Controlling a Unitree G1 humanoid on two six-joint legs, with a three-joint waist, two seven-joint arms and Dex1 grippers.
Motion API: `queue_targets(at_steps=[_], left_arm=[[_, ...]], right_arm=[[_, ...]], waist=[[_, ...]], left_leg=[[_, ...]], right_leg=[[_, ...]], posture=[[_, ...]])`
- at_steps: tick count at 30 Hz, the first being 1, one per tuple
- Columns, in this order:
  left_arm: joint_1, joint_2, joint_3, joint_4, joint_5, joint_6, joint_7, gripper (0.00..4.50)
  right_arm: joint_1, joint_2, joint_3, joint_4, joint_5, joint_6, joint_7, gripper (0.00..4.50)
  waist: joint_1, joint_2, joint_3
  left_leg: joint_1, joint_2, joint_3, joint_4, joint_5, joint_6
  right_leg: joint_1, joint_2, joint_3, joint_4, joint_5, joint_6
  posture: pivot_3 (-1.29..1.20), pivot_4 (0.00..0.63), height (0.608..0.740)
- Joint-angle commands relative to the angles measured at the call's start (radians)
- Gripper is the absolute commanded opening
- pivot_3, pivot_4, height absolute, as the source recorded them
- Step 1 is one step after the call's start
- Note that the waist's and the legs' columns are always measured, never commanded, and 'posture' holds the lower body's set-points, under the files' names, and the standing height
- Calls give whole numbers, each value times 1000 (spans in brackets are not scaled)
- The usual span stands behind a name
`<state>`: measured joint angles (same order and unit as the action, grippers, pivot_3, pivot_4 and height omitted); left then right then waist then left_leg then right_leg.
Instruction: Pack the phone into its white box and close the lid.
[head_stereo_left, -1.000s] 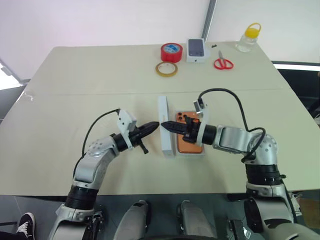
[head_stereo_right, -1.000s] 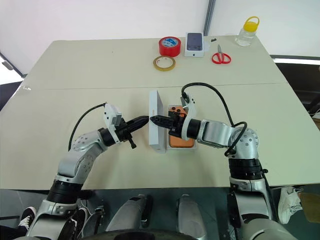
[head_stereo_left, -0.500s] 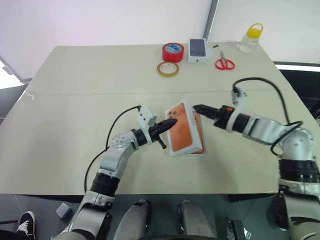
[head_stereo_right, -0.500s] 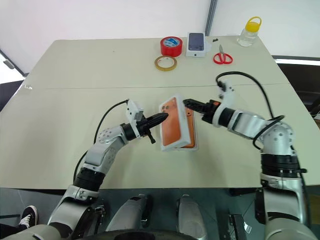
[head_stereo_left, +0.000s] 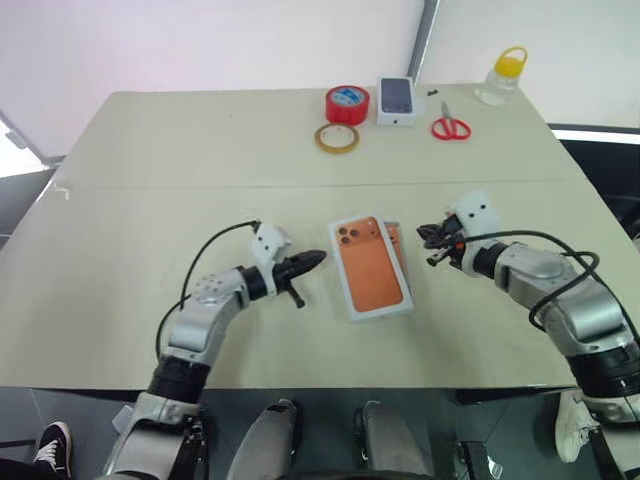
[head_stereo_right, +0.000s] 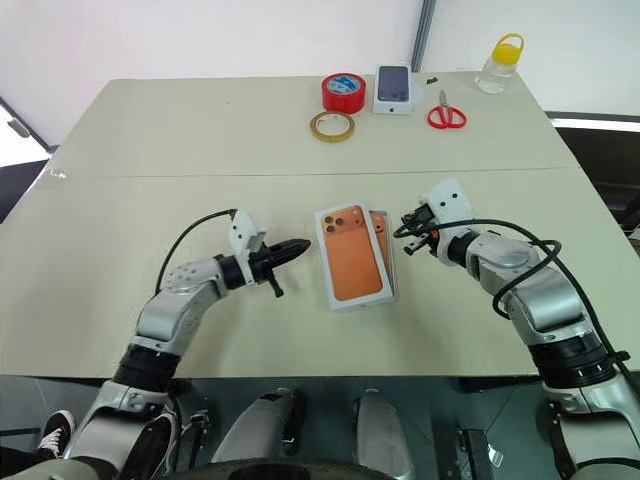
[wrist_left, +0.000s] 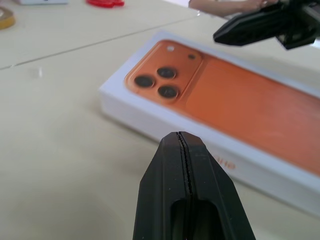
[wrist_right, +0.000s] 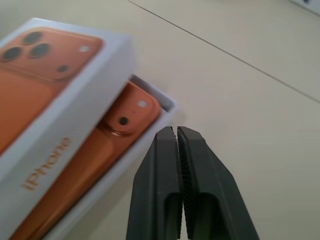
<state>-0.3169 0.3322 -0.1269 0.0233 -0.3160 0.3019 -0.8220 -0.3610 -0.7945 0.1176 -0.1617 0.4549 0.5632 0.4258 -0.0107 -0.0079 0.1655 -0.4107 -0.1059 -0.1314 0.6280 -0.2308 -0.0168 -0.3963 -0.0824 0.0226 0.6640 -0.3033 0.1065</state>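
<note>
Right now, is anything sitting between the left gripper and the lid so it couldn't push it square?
Nothing visible. The shut left gripper faces the lid across bare table. The lid lies skewed over the white box, the phone showing.

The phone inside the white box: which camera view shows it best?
The right wrist view shows the phone best: its orange corner lies in the white box, uncovered beside the skewed lid. The eye views show a narrow orange strip past the lid's right edge. In the left wrist view, the lid covers it.
</note>
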Motion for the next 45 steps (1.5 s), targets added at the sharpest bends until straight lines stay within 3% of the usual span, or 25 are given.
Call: queue_targets(at_steps=[1,15,29,45], left_arm=[[22,40,-42,-30,58,-37,-17,0],[-129,-148,-95,228,153,-180,58,0],[-267,-233,-98,351,161,-206,47,0],[-300,-283,-51,397,150,-141,76,0]], right_arm=[[5,18,-17,-32,-51,-54,52,71],[65,39,-41,-103,-129,-56,183,71],[74,84,-36,-74,-243,-78,176,71],[129,81,-86,-88,-281,-74,195,71]], waist=[[0,0,0],[21,-2,1],[21,-2,1],[22,-3,2]], left_leg=[[0,0,0,0,0,0],[0,0,0,0,0,0],[0,-1,0,1,0,0],[0,-1,0,2,0,-1]], right_leg=[[0,0,0,0,0,0],[0,0,-1,-1,0,0],[1,0,-1,0,0,0],[1,0,-1,0,0,0]], posture=[[0,150,740],[0,150,740],[0,150,740],[0,150,740]])
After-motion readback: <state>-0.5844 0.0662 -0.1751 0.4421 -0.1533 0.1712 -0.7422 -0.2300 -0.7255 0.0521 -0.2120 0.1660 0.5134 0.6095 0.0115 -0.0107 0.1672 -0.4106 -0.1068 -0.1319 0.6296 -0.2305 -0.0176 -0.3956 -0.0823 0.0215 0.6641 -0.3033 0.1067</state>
